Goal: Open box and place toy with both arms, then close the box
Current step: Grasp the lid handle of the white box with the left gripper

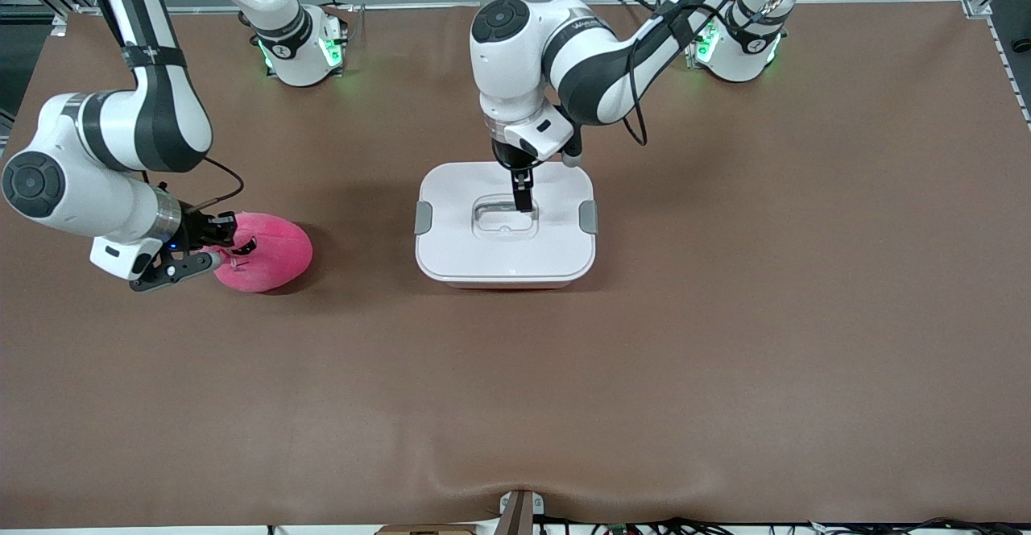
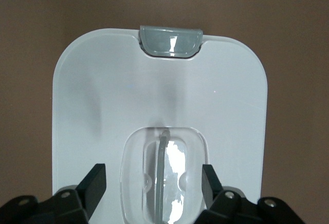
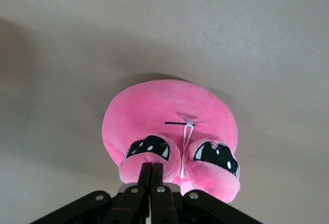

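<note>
The box (image 1: 506,253) sits mid-table with its white lid on and a grey clip (image 1: 423,217) at each end. My left gripper (image 1: 523,196) is open and hangs straight down over the clear recessed handle (image 1: 506,219). In the left wrist view its fingers (image 2: 95,183) stand on either side of the handle (image 2: 164,178), apart from it, and one clip (image 2: 170,41) shows. The pink toy (image 1: 266,251) lies on the table toward the right arm's end. My right gripper (image 1: 229,246) is shut on the plush just below the toy's dark eyes (image 3: 152,168).
The brown table mat (image 1: 725,317) spreads around both objects. The two arm bases (image 1: 302,43) stand at the edge farthest from the front camera. A small fixture (image 1: 519,511) sits at the mat's nearest edge.
</note>
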Motion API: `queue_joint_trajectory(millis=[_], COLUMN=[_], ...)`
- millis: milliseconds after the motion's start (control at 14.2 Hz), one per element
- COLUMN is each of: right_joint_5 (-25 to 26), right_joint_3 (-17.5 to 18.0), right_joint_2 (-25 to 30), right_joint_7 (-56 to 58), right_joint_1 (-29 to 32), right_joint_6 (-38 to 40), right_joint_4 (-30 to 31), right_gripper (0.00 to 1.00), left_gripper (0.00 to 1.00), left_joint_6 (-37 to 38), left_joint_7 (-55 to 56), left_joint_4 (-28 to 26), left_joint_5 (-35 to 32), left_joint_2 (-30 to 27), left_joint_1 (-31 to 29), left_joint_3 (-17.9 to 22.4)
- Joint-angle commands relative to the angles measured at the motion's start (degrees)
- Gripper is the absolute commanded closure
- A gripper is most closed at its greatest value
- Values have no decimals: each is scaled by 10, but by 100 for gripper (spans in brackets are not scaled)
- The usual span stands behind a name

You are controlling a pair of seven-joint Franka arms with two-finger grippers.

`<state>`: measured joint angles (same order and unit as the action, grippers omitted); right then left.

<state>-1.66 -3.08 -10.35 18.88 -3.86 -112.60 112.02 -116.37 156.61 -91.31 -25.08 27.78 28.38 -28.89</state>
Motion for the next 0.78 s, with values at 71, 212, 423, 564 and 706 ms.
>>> queue_joint_trajectory(millis=[71, 212, 423, 564, 706], right_joint_5=[2, 2, 3, 3, 3], right_joint_3=[1, 1, 1, 1, 0], right_joint_2=[4, 1, -10, -10, -10], right_joint_7=[-9, -30, -35, -32, -25], right_joint_1=[1, -4, -5, 3, 8], right_joint_6=[19, 84, 127, 134, 134], right_joint_4=[-26, -74, -125, -130, -131], right_gripper=[100, 100, 100, 100, 100], left_gripper=[21, 23, 28, 29, 31], left_joint_6=[-10, -11, -11, -11, -11], left_joint_7=[49, 49, 55, 57, 62], left_joint_4=[24, 45, 83, 83, 83], left_joint_5=[-27, -28, -30, -30, -30], left_joint_2=[21, 39, 70, 72, 74], left_joint_1=[11, 18, 28, 30, 31], left_joint_3=[3, 4, 7, 7, 7])
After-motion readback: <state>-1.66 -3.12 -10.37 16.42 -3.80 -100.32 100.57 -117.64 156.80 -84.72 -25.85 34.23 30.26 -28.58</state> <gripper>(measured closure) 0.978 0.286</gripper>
